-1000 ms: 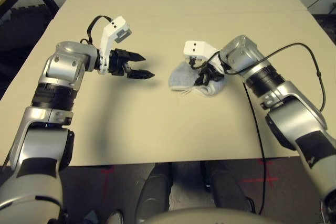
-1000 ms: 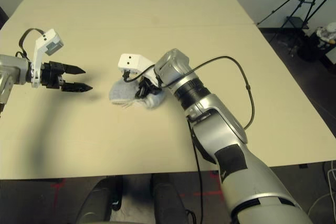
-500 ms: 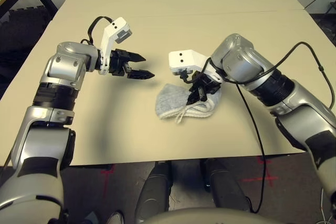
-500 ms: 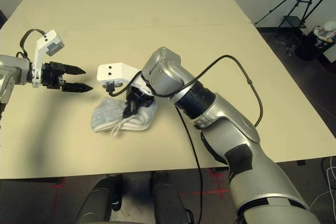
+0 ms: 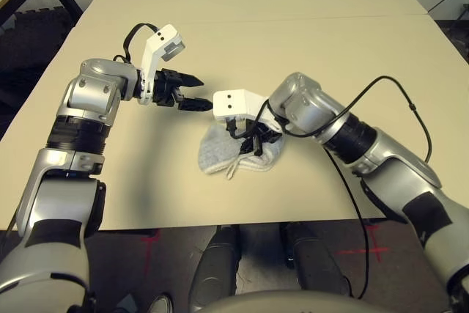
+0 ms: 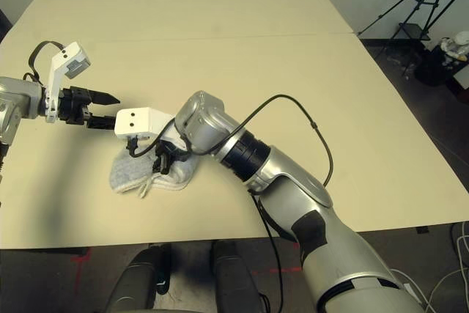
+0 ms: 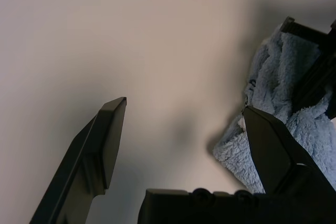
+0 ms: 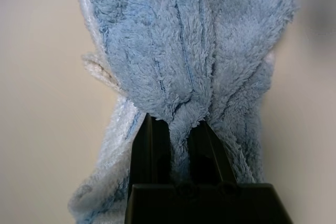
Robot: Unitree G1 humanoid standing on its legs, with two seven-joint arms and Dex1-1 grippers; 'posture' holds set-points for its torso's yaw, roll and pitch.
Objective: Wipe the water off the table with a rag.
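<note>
A fluffy, ribbed grey-blue rag (image 8: pixel 178 72) lies bunched on the matte beige table (image 5: pixel 220 20), pinched between the right claw's (image 8: pixel 178 129) black fingers. The left claw (image 7: pixel 184 124) hovers spread wide just beside it.

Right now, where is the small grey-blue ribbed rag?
The grey-blue ribbed rag lies on the beige table near its front edge, pinched by the right gripper, just beside the open left gripper.

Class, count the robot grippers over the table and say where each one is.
2. The left gripper hangs open above bare table; the right gripper is shut on the rag beside it.
</note>
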